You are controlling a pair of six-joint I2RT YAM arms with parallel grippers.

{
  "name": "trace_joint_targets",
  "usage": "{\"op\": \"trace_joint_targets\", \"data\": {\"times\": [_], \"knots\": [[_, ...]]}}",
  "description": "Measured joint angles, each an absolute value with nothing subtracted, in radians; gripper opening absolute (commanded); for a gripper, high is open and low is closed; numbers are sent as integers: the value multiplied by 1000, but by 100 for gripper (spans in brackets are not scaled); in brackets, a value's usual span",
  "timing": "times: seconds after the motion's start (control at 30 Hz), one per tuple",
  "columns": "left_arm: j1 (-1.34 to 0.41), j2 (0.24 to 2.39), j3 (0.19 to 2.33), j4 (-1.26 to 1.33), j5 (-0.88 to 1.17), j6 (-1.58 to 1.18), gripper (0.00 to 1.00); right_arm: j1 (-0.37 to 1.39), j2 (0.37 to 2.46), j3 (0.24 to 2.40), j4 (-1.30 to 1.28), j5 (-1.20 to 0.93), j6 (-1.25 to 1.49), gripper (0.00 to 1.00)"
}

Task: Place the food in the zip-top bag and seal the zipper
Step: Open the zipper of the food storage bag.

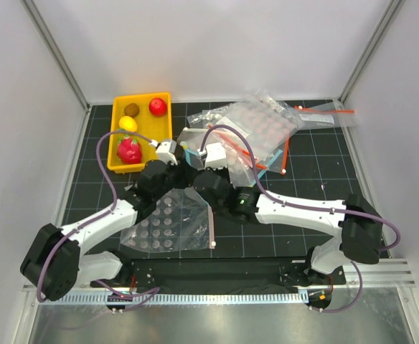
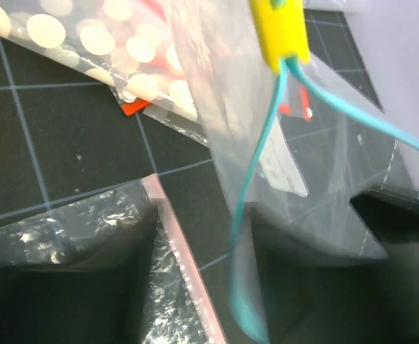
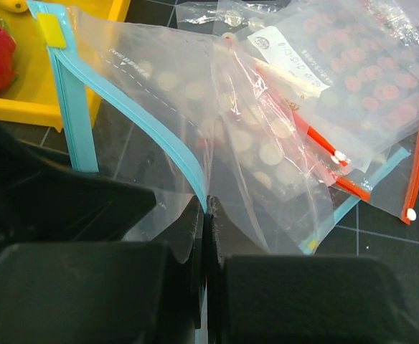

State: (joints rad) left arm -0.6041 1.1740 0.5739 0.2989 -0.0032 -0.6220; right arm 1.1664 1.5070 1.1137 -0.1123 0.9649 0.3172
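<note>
The clear zip-top bag (image 1: 194, 139) is held up between my two grippers, beside the yellow tray. Its light-blue zipper (image 3: 132, 111) carries a yellow slider (image 3: 52, 30). My right gripper (image 3: 208, 208) is shut on the zipper strip at one side of the mouth. My left gripper (image 2: 209, 240) is open; the other side of the strip (image 2: 247, 215) hangs between its fingers, close to the right one. The pink-red fruit (image 1: 129, 150), lemon (image 1: 128, 123), red ball (image 1: 158, 107) and kiwi (image 1: 131, 109) lie in the tray.
The yellow tray (image 1: 114, 161) stands at the back left. A white-dotted bag with a pink strip (image 1: 168, 222) lies under the arms. A pile of bags with red-orange strips (image 1: 267, 125) lies at the back right, on the black grid mat.
</note>
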Motion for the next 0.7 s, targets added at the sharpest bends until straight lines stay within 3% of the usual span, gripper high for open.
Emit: {"op": "trace_joint_targets", "data": {"times": [0.03,0.1,0.4,0.7], "knots": [[-605,1194,591,299,-2,-624,22,1166,1507,1114,-111,966,318,1],[-607,1221,614,294,-3,-601,11,1166,1507,1114,-112,976,317,1],[-649,1244,678,158,-110,-546,6,1158,1591,1172,-144,1254,244,1],[-696,1254,756,6,-339,-497,4,1155,1591,1175,-157,1352,178,1]]}}
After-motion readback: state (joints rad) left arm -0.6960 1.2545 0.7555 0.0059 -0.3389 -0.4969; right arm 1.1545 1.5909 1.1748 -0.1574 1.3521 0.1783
